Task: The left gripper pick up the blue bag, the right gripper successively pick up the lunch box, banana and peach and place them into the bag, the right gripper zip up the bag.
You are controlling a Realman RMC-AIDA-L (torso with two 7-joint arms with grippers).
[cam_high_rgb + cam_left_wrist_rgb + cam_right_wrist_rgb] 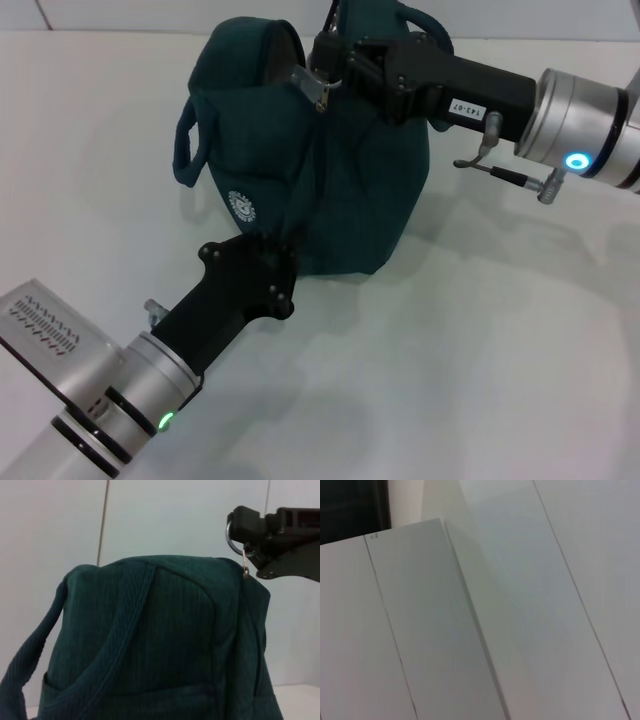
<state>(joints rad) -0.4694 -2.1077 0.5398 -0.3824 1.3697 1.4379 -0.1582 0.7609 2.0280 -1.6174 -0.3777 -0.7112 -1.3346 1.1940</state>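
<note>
A wide white table (480,340) is seen in the head view, and the large dark teal-blue fabric bag (340,190) is stood upright on it, toward the far middle. The bag's top is drawn partly shut, with a wide dark opening (275,60) left at its far end. One looped handle (188,145) is hung down the bag's left side, and a second loop (425,25) is raised behind the right arm. A small white round logo (241,206) is printed low on the near face.

The bag's lower near corner is gripped by the black two-fingered left gripper (283,243), carried on a silver cylindrical wrist with a green light, which is reached in from the near left; its fingers are pressed together on a fold of the fabric there, and creases are pulled up from that point toward the top.

The top of the bag is met by the black right gripper (325,75), marked with a small white label, on a silver wrist with a blue light, reached in from the far right. Its fingers are pinched on the metal ring-pull (230,532) of the zipper. In the left wrist view, the ring is seen held at the fingertips just above the bag's top corner, with the small slider (245,571) hung beneath it.

Only pale panelled surfaces and a black area in the top left corner are shown in the right wrist view.
</note>
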